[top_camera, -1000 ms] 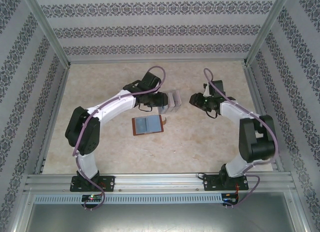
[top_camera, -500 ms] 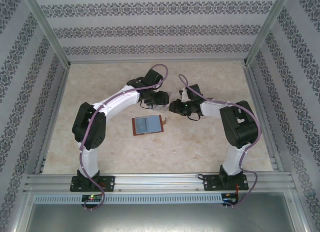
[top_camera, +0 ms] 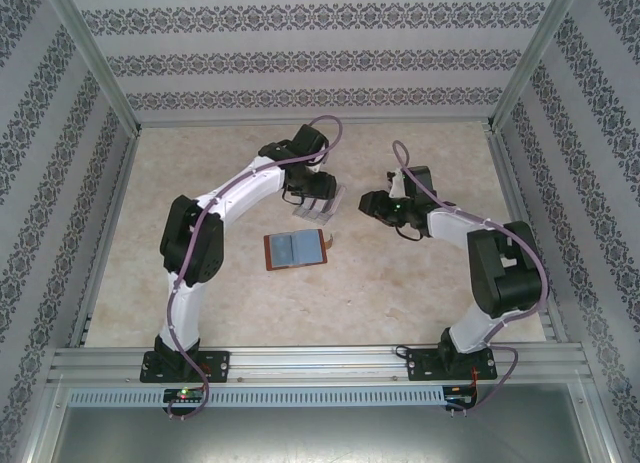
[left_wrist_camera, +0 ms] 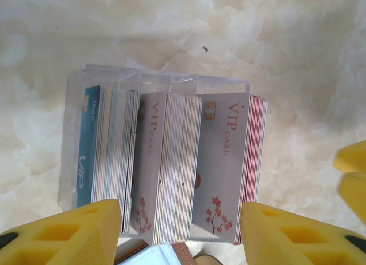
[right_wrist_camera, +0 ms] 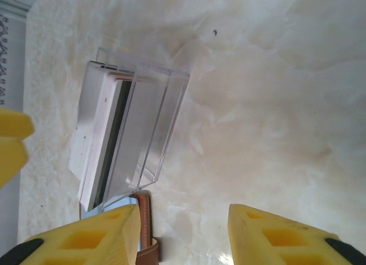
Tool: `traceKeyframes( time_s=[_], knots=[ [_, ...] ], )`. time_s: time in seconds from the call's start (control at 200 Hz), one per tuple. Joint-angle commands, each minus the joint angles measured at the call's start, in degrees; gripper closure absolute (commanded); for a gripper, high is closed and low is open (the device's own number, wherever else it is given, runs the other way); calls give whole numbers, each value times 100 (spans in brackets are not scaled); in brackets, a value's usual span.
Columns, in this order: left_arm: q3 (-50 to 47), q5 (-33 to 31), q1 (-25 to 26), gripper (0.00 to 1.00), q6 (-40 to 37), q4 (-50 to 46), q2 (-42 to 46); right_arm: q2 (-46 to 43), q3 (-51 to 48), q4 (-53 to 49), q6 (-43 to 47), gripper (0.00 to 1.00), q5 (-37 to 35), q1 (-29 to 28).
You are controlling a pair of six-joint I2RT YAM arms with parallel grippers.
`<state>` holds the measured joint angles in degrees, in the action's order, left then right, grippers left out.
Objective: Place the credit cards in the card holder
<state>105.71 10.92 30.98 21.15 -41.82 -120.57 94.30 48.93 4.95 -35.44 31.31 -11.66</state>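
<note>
The credit cards (left_wrist_camera: pixel 223 162) stand on edge in three stacks inside a clear plastic box (left_wrist_camera: pixel 75 127): blue ones on the left, pale grey "VIP" ones in the middle and on the right. My left gripper (left_wrist_camera: pixel 180 233) hangs open above the box's near end, one yellow finger over each end of the row, gripping nothing. The brown card holder (top_camera: pixel 297 249) lies open on the table just in front of the box, grey-blue inside up. Its clasp tab (right_wrist_camera: pixel 143 230) sits beside my right gripper (right_wrist_camera: pixel 183 236), which is open and empty over bare table right of the box (right_wrist_camera: pixel 134 133).
The marble-look tabletop (top_camera: pixel 420 273) is ringed by aluminium frame rails and patterned walls. In the top view the left gripper (top_camera: pixel 317 201) and the right gripper (top_camera: pixel 370 205) are close together, near the table's middle. The right gripper's yellow fingers (left_wrist_camera: pixel 351 173) show at the left wrist view's edge.
The right gripper came in close to the box, then drew back to the right. The left gripper settled over the box, covering most of it from above.
</note>
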Motion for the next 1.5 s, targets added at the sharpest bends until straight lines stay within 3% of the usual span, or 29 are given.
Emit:
traceKeyframes(
  time_s=[0.0,0.225,0.625,1.069,1.164,1.279,1.494],
  knots=[
    [272,368,-62,44,-252,-321,-224,-232,-175,-83,124,53,-158,109],
    [235,932,40,46,-137,0,-174,-289,-284,-116,129,52,-154,274],
    [494,771,282,47,-150,-185,-462,-241,-314,-82,128,51,-101,329],
    [496,1306,420,49,23,77,-753,-238,-357,-8,106,50,-150,366],
    [573,1326,427,56,23,-70,-792,-168,-307,6,26,50,-19,414],
    [554,1186,444,77,-42,-63,-764,-177,-390,91,33,49,-93,420],
    [436,1016,466,80,-61,0,-529,-84,-397,128,28,49,-15,463]
  ],
)
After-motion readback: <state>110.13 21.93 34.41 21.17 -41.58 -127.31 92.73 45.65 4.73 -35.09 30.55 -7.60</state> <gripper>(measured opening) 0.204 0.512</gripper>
